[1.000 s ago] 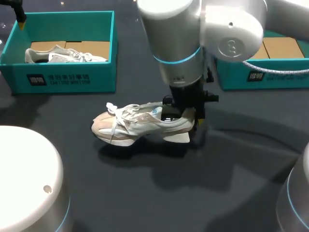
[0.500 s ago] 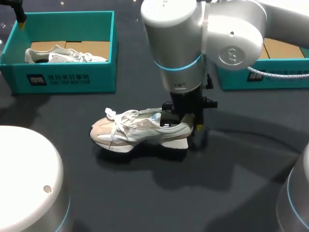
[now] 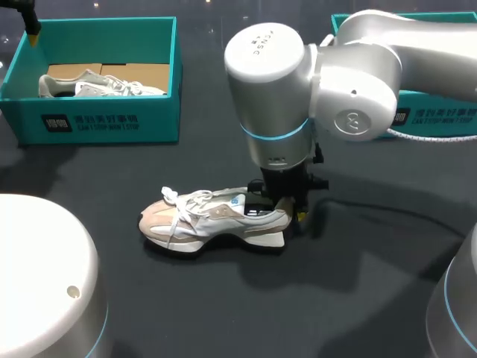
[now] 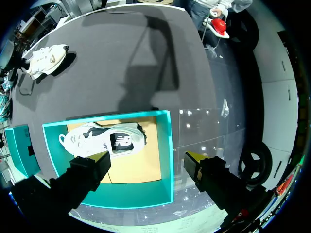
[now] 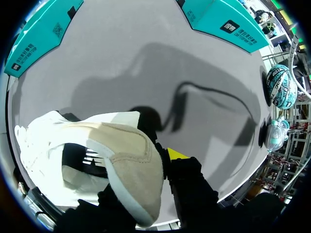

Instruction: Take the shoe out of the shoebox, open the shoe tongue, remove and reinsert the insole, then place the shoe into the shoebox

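My right gripper (image 3: 288, 203) is closed on the heel of the shoe (image 3: 209, 220), a finger on either side of the collar; the shoe hangs sole down just above the middle of the dark table (image 3: 223, 313), toe toward my left; my left gripper (image 4: 146, 162) hangs wide open, holding nothing, above the teal shoebox (image 4: 167, 160); a second shoe (image 4: 104, 141) lies inside it.

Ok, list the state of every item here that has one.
beige sneaker: upright just above the table, laced, heel clamped.
right gripper: shut on the beige sneaker.
left gripper: open, above the left shoebox.
left shoebox: open, holding a white sneaker.
right shoebox: open, inside hidden.
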You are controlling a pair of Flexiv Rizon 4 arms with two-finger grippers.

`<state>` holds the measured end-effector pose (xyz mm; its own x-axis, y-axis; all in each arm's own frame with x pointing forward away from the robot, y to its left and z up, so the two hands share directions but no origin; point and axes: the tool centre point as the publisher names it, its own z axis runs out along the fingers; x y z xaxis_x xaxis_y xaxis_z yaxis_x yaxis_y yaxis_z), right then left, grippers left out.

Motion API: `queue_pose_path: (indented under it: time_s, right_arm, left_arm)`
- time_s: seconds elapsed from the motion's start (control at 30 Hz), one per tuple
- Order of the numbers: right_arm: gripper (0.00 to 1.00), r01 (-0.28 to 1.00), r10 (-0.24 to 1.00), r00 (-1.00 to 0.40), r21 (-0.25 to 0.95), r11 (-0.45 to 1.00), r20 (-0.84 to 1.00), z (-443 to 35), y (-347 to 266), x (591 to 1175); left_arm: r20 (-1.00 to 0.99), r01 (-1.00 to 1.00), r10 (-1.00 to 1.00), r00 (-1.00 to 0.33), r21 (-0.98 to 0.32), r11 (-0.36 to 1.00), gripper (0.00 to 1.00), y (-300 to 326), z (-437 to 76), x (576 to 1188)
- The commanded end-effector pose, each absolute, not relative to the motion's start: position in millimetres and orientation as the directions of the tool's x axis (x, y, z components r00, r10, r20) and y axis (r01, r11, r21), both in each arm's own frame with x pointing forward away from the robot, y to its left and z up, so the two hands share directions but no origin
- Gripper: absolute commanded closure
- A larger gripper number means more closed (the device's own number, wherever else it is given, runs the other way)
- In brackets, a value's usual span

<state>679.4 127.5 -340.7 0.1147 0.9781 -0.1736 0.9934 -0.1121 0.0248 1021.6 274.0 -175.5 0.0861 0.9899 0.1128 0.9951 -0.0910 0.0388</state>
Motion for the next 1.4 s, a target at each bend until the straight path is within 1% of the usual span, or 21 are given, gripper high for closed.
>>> queue_pose_path:
  time_s: [0.03, 0.53, 1.0, 1.4]
  right_arm:
    - [1.0, 0.994, 0.981, 0.112, 0.019, -0.11, -0.158, -347.8, 122.3, 682.4]
    - [1.0, 0.995, 0.984, 0.097, -0.005, -0.099, -0.152, -361.4, 104.1, 693.3]
    - [1.0, 0.995, 0.987, 0.086, -0.033, -0.091, -0.135, -380.5, 101.5, 697.9]
    - [1.0, 0.994, 0.985, 0.093, -0.039, -0.099, -0.145, -377.0, 80.8, 695.4]
  left_arm:
    - [0.114, 0.995, 0.99, 0.087, 0.041, -0.092, 0.0, 274.4, -175.1, 1020.5]
    - [0.114, 0.995, 0.99, 0.087, 0.041, -0.092, 0.0, 274.4, -175.1, 1020.5]
    - [0.114, 0.995, 0.99, 0.087, 0.041, -0.092, 0.0, 274.4, -175.1, 1020.5]
    - [0.114, 0.995, 0.99, 0.087, 0.041, -0.092, 0.0, 274.4, -175.1, 1020.5]
